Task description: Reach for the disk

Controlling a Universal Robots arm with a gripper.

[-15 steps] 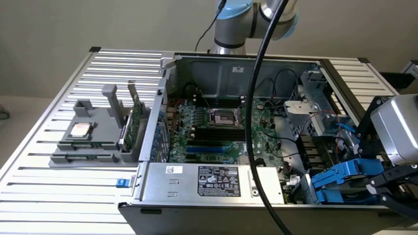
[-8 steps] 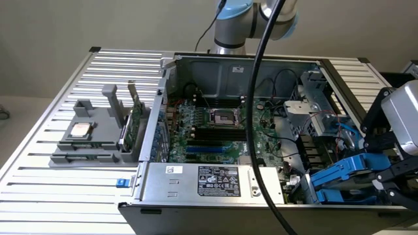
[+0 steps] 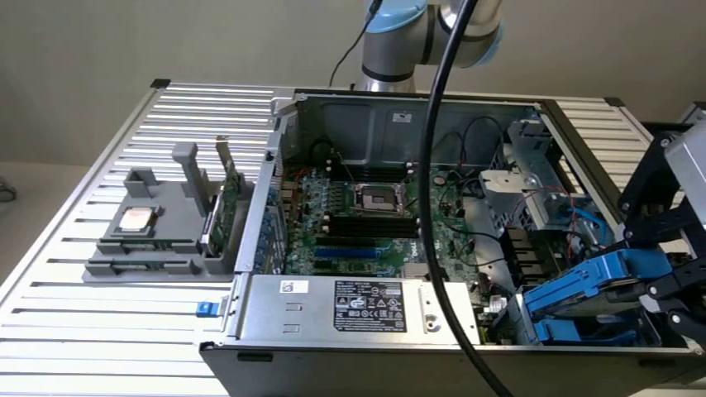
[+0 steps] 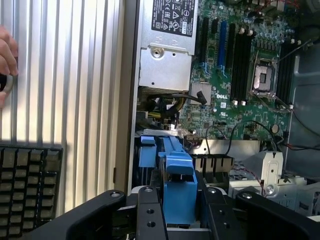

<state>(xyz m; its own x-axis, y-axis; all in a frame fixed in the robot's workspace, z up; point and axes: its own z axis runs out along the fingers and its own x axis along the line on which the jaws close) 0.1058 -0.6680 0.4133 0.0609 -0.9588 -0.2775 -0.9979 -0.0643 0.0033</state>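
In the wrist view the gripper [image 4: 181, 210] is nearest, and its black jaws stand narrow, one on each side of the blue carrier of the disk [image 4: 179, 192], touching it. The disk sits on its edge in the drive bay at the corner of the open computer case [image 3: 331, 351], at the exterior view's right, where the gripper [image 3: 651, 285] meets it. Just beyond it lies the silver power supply box [image 3: 369, 304] with its black-and-white label. Further in is the green motherboard [image 3: 369, 223]. A hand [image 4: 6, 60] rests on the ribbed tabletop [image 3: 121, 331] beside the case.
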